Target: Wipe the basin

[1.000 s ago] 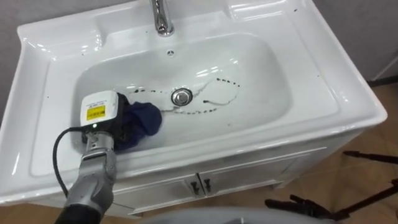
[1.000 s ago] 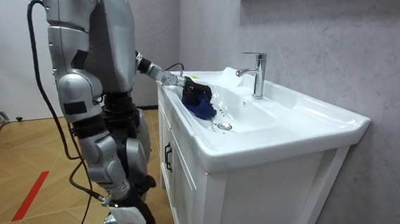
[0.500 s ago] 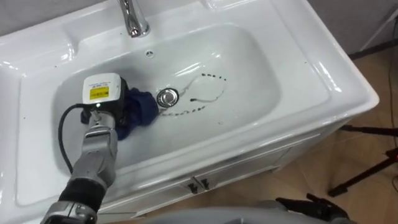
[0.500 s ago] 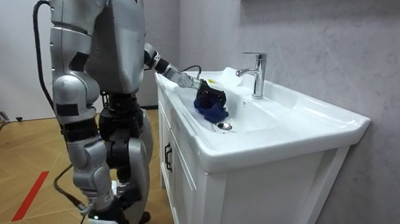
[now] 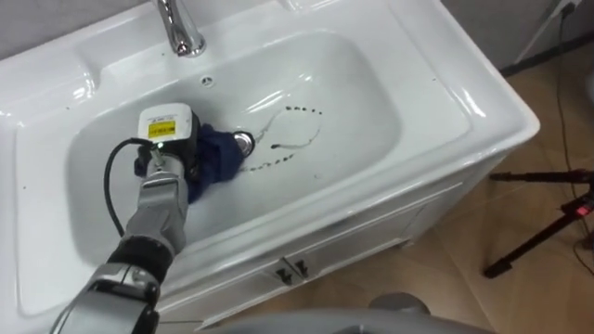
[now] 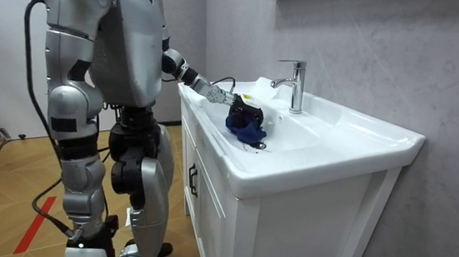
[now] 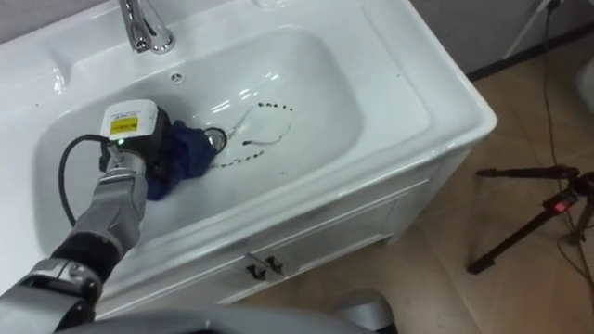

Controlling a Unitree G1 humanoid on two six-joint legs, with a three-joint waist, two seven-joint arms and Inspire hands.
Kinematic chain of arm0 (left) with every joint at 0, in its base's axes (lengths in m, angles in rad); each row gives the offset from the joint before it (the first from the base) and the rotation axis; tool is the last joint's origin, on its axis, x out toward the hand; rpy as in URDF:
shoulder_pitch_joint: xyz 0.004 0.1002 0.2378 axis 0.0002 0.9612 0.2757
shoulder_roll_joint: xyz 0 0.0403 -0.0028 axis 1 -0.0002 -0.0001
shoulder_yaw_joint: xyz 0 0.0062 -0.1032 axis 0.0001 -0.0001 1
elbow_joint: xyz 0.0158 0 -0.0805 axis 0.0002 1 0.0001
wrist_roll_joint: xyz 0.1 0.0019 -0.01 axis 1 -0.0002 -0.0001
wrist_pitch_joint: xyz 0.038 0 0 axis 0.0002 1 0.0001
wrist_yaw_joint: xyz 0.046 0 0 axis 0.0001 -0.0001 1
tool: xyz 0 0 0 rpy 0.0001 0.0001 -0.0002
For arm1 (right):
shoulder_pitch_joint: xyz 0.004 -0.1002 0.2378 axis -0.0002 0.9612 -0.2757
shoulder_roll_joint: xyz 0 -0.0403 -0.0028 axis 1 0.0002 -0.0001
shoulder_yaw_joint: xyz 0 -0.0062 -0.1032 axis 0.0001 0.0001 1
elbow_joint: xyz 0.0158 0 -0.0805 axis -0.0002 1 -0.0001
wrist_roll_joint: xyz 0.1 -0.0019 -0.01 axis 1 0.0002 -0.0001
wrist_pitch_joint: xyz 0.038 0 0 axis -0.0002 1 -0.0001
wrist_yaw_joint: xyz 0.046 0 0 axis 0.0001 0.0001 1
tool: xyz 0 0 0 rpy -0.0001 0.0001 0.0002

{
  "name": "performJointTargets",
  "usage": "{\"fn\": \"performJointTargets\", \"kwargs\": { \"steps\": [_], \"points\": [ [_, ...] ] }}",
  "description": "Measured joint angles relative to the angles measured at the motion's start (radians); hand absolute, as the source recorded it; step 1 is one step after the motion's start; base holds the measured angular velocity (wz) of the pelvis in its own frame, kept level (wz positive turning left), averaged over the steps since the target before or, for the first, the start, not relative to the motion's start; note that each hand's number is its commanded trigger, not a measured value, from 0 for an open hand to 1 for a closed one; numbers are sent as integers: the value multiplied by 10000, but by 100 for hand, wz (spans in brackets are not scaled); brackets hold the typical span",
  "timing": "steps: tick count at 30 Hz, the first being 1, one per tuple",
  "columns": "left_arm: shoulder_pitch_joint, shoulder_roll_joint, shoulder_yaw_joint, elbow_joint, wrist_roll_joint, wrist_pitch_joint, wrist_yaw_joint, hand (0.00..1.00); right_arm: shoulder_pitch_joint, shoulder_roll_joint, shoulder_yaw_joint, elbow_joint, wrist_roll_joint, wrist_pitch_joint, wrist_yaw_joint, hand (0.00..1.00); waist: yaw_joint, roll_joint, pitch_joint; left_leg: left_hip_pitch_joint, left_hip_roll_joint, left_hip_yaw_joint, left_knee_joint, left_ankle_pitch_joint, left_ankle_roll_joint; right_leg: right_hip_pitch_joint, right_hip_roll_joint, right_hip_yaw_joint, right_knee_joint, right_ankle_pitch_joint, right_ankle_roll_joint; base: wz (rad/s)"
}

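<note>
Pushed rightward, blue cloth [image 5: 218,160] under left hand [image 5: 178,154] now touches drain [image 5: 244,141].

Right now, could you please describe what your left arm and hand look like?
The left arm is silver-grey metal, rounded, with darker jointed rings near the elbow. The left hand is black, with a rounded white tag carrying a yellow label on its back. A black cable loops from the hand alongside the forearm.
</note>
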Motion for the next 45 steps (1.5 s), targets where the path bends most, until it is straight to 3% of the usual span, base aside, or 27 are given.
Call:
{"fn": "performJointTargets", "kwargs": {
  "steps": [10,19,23,25,28,31,45],
  "points": [
    [294,-118,-145,285,591,320,612,100,-26,10,-31,-4,-367,591,368,0,13,-174,-45,110,1,31,-20,6,1,55,14,104,-25,-1,1,-2],
    [1116,-74,-148,410,2386,446,1827,100,-151,72,-352,-138,-531,860,134,0,51,-418,-189,261,5,118,-202,17,-17,66,40,163,-50,-3,-2,-3],
    [1311,34,18,417,3243,523,1894,100,-154,79,-542,-291,-933,962,216,0,99,-428,-195,356,7,132,-244,17,-18,165,58,234,-119,-2,-4,-6],
    [1463,182,12,424,3506,578,1999,100,-151,78,-739,-402,-1310,1116,269,0,98,-414,-212,369,6,132,-245,15,-21,246,58,237,-210,4,-14,-3],
    [1736,375,-8,427,3819,1000,2138,100,-86,54,-869,-637,-1612,1138,270,0,131,-313,-276,401,21,123,-252,15,-21,233,69,237,-191,9,-22,-3],
    [2072,459,-9,413,4148,1195,2171,100,-14,45,-1172,-724,-1731,1125,257,0,363,-156,-336,515,36,124,-272,15,-21,269,82,197,-170,21,-41,-19],
    [2527,693,-5,433,4464,1217,2252,100,-153,-55,-1663,-704,-1738,1082,246,0,620,203,-312,693,37,123,-355,14,-25,373,87,83,-197,32,-56,0]
  ]
}}
